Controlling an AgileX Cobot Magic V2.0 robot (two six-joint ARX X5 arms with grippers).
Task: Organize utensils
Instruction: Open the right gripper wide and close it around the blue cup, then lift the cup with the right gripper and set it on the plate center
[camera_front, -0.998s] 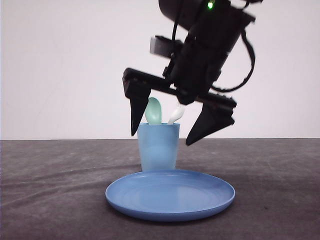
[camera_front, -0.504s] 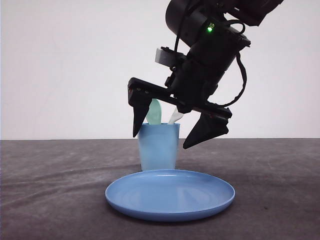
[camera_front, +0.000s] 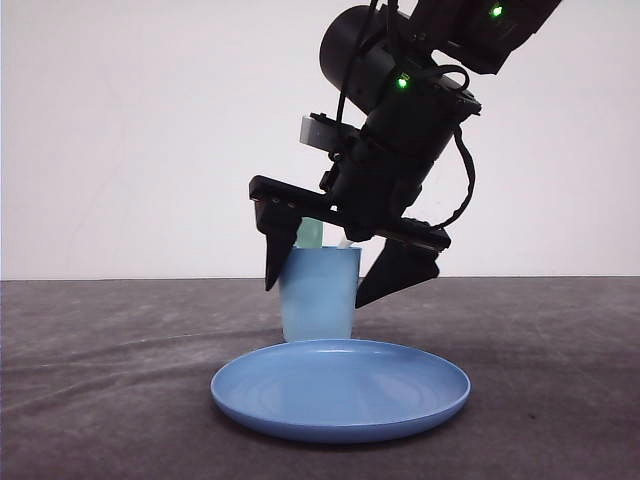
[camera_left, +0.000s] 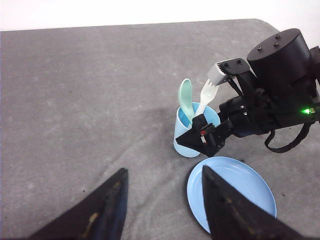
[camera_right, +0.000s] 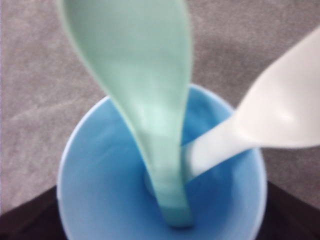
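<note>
A pale mint-green spoon (camera_right: 145, 75) and a white fork (camera_right: 270, 115) stand handle-down inside the light blue cup (camera_right: 95, 170). In the front view the cup (camera_front: 318, 300) stands just behind the round blue plate (camera_front: 340, 390). My right gripper (camera_front: 316, 292) is open, tilted, with one finger on each side of the cup's upper part; only bits of the spoon and fork show behind it. From the left wrist view the spoon (camera_left: 186, 97) and fork (camera_left: 207, 95) rise out of the cup (camera_left: 182, 142). My left gripper (camera_left: 162, 172) hangs open above the table with nothing between its fingers.
The dark grey cloth-covered table (camera_front: 110, 380) spreads to both sides of the cup. The plate (camera_left: 235, 192) lies beside the cup, towards the front edge. The right arm (camera_left: 280, 95) reaches in over the cup. A plain white wall stands behind.
My right gripper has come down and tilted further, so its fingers now flank the cup's upper part instead of hanging by the rim. Spoon, fork, cup and plate have not moved.
</note>
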